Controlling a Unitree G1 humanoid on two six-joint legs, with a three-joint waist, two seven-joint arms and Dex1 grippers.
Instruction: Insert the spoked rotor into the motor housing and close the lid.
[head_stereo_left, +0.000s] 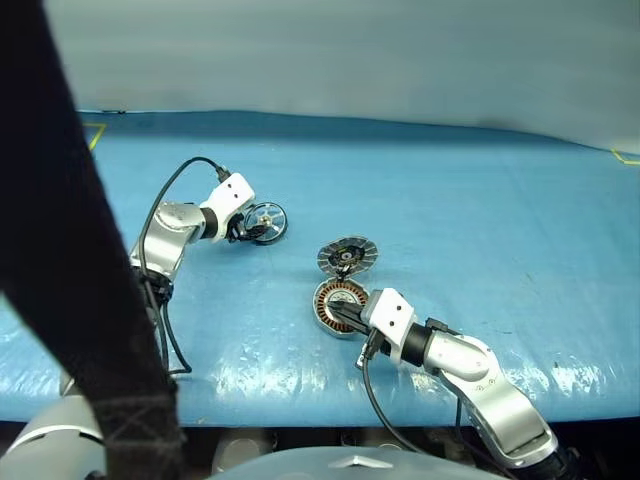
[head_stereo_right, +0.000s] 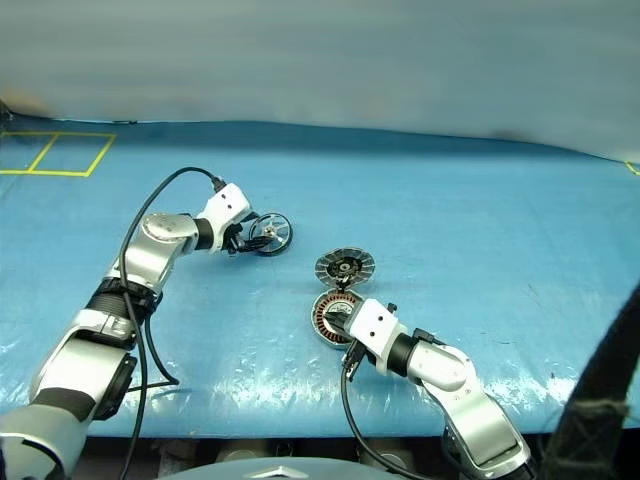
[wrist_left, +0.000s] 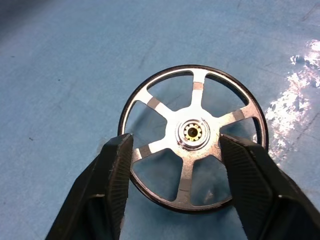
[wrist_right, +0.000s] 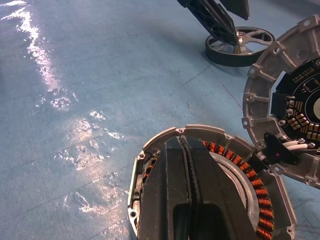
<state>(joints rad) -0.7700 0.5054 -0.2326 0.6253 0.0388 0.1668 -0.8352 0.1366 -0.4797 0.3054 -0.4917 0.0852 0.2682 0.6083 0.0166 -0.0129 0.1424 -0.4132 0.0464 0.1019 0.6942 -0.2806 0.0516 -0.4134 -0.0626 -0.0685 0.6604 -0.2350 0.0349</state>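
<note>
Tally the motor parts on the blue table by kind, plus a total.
Spoked rotor: 1, between the open fingers of the left gripper
Motor housing: 1, under the shut right gripper
Lid: 1, beside the housing
Total: 3

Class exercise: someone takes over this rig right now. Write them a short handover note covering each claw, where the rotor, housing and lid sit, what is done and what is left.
Left claw: open, its fingers either side of the spoked rotor, which lies flat on the blue table; not gripped yet.
Right claw: shut, resting over the motor housing, holding nothing.
Lid: beside the housing, just beyond it, off.
Done: nothing inserted yet.
Left: grip the rotor, seat it in the housing, close the lid.
</note>
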